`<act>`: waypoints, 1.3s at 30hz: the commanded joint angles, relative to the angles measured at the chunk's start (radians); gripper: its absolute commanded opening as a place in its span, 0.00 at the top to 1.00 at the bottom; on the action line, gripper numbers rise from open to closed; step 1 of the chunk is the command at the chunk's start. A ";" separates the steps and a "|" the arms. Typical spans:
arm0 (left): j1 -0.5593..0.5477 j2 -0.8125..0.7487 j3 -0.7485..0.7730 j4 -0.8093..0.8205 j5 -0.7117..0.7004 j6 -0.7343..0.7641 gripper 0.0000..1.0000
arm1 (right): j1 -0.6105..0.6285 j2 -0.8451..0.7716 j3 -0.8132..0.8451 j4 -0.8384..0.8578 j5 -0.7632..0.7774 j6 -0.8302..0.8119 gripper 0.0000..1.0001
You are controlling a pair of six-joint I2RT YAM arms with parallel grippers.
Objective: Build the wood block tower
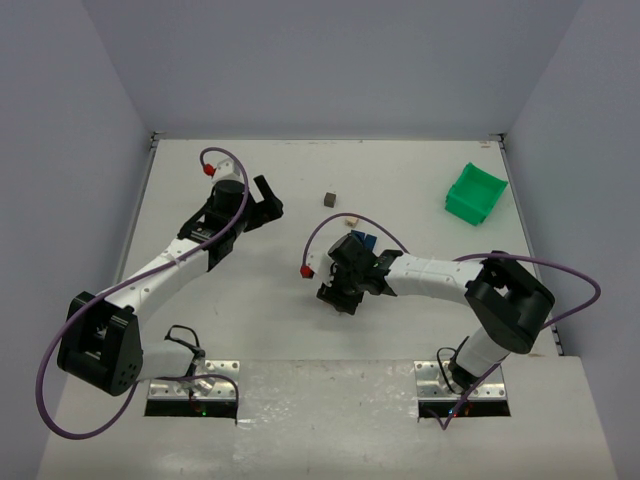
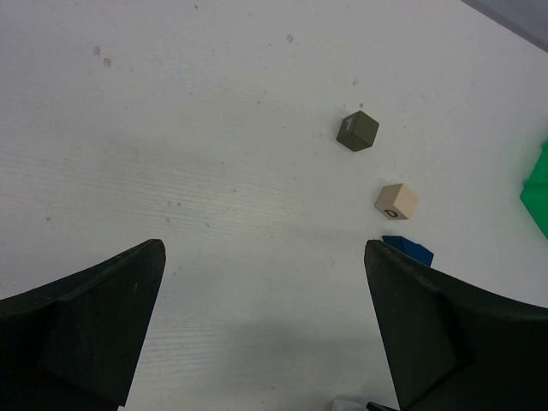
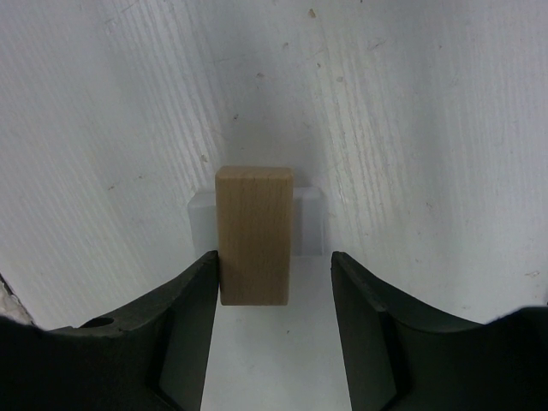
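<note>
The wood block tower is only begun, with one block on another and the other pieces lying apart on the white table. A tan oblong block point(image 3: 254, 235) lies between the jaws of my right gripper point(image 3: 272, 257), across a pale block. It touches the left finger point(image 3: 184, 317), and a gap separates it from the right finger, so the gripper is open. In the top view this gripper point(image 1: 340, 293) hides the block. A dark grey-brown cube point(image 2: 357, 131), a beige cube point(image 2: 396, 202) and a blue piece point(image 2: 409, 249) lie ahead of my left gripper point(image 2: 264, 248). That gripper is wide open and holds nothing.
A green plastic bin point(image 1: 476, 193) stands at the back right. The dark cube point(image 1: 330, 199), beige cube point(image 1: 352, 218) and blue pieces point(image 1: 362, 241) lie between the two grippers. Grey walls enclose the table on three sides.
</note>
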 commanded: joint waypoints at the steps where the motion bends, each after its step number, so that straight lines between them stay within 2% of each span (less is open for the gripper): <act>1: 0.003 -0.031 0.001 0.049 0.009 0.013 0.00 | 0.001 -0.022 0.039 0.016 0.018 0.003 0.44; 16: 0.003 -0.034 -0.002 0.045 0.009 0.013 0.00 | 0.002 -0.035 0.035 0.007 0.008 0.002 0.42; 24: 0.003 -0.040 -0.003 0.046 0.009 0.013 0.00 | 0.007 -0.155 0.037 -0.017 -0.005 0.062 0.35; 26: 0.004 -0.042 -0.005 0.046 0.010 0.013 0.00 | 0.007 -0.234 0.038 -0.006 0.018 0.123 0.23; 27: 0.003 -0.043 -0.005 0.046 0.010 0.013 0.00 | 0.007 -0.264 0.041 -0.002 0.049 0.163 0.10; 28: 0.003 -0.044 -0.005 0.046 0.010 0.013 0.00 | 0.007 -0.284 0.045 -0.001 0.085 0.197 0.03; 35: 0.003 -0.053 -0.008 0.046 0.012 0.013 0.00 | -0.019 -0.344 0.068 -0.079 0.688 0.660 0.01; 39: 0.003 -0.059 -0.010 0.045 0.009 0.013 0.00 | -0.178 -0.325 0.051 -0.150 0.625 0.819 0.01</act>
